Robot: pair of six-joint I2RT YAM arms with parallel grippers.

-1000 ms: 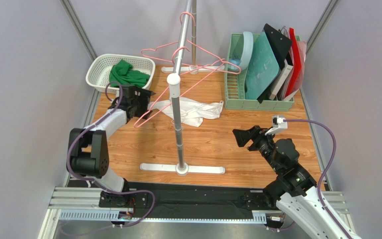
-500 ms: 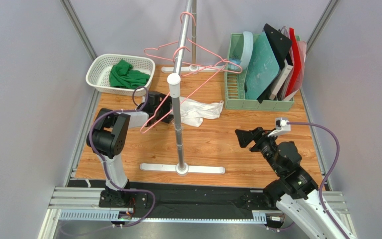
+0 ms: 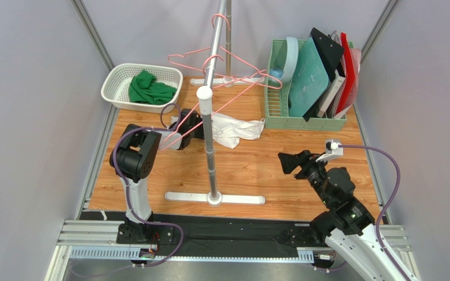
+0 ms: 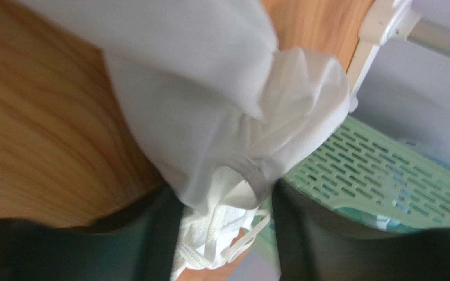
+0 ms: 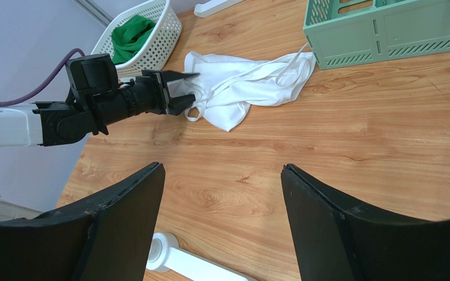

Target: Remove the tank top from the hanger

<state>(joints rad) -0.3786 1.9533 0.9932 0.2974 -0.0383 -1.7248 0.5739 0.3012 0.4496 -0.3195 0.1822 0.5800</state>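
left fingers (image 4: 295, 234) just slid over, open around the tank top (image 3: 233, 130) on the desk (image 3: 256, 170), so grab's next; right fingers (image 5: 122, 222) open too

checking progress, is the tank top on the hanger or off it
Off. The tank top lies crumpled on the table, and the pink hangers carry no cloth.

A white basket (image 3: 114, 86) holding green cloth (image 3: 150, 88) sits far left; a green rack (image 3: 303, 123) of folders (image 3: 345, 70) stands far right.
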